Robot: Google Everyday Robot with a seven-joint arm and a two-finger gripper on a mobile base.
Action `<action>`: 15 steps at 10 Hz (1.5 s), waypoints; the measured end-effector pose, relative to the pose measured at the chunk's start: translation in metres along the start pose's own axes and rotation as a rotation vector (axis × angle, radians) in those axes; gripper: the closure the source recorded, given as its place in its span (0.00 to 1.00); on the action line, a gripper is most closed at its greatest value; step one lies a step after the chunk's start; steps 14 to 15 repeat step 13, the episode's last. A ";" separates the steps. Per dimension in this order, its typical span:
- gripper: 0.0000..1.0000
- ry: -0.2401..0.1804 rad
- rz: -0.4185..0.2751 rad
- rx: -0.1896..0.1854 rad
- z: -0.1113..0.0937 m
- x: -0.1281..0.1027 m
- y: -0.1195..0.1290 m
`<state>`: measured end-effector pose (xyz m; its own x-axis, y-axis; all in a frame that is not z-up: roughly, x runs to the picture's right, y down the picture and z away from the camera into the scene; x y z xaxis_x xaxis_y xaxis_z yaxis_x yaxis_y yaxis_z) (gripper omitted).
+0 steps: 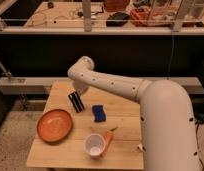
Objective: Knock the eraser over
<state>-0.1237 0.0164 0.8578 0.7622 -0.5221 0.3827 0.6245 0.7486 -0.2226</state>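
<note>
The eraser (76, 102) is a small black block with thin pale stripes. It stands near the back left of the wooden table (122, 111) and leans with its top to the left. My white arm (120, 86) reaches in from the right and bends down at the elbow. The gripper (79, 92) at its end is right above and against the eraser's top, mostly hidden by the arm.
An orange plate (54, 125) lies front left. A blue rumpled pad (99, 112) lies just right of the eraser. A white cup (95, 145) stands at the front with an orange carrot-like object (108, 140) beside it. A small white item (140, 147) lies by the right edge.
</note>
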 end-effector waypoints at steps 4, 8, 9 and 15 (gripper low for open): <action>1.00 -0.009 -0.024 0.009 0.002 -0.007 -0.004; 1.00 -0.016 -0.041 0.018 0.003 -0.010 -0.006; 1.00 -0.017 -0.045 0.020 0.003 -0.011 -0.006; 1.00 -0.024 -0.058 0.030 0.005 -0.013 -0.007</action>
